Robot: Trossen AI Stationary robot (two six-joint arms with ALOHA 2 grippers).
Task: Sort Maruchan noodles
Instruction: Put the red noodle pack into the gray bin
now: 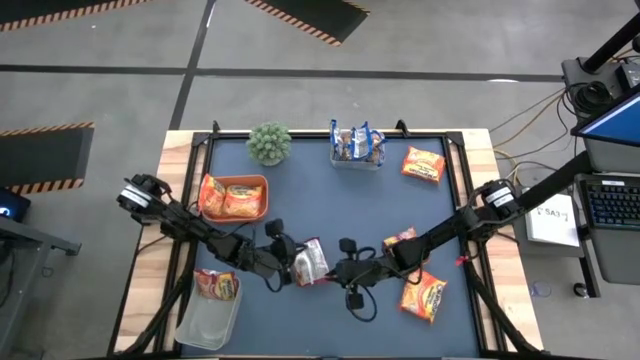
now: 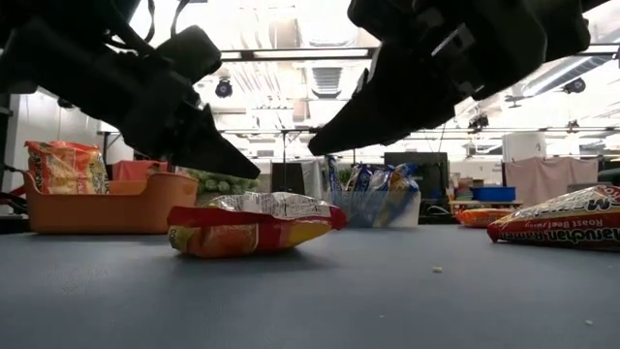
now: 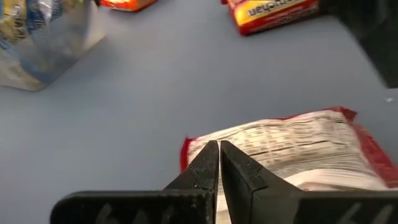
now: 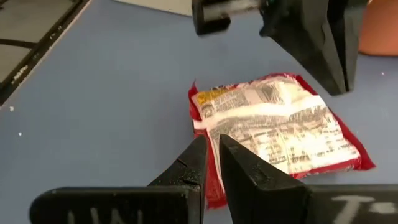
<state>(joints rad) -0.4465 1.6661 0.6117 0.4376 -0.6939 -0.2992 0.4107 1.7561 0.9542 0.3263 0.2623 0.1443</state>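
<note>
Worktop (image 1: 330, 200): dark blue mat, wooden edges. Orange tray (image 1: 262, 183) near the left edge holds two orange noodle packets (image 1: 228, 198). Clear tub (image 1: 357, 160) at the far edge holds blue packets (image 1: 357, 142). Red packet (image 1: 309, 262) lies flat, label side up, near the middle toward the front edge. Left gripper (image 1: 283, 268) and right gripper (image 1: 338, 272) hover on either side of it, fingers together, holding nothing.

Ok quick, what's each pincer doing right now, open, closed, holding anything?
Left pincer: closed, holding nothing, just above the red noodle packet.
Right pincer: closed, empty, at the same packet's other side.
</note>
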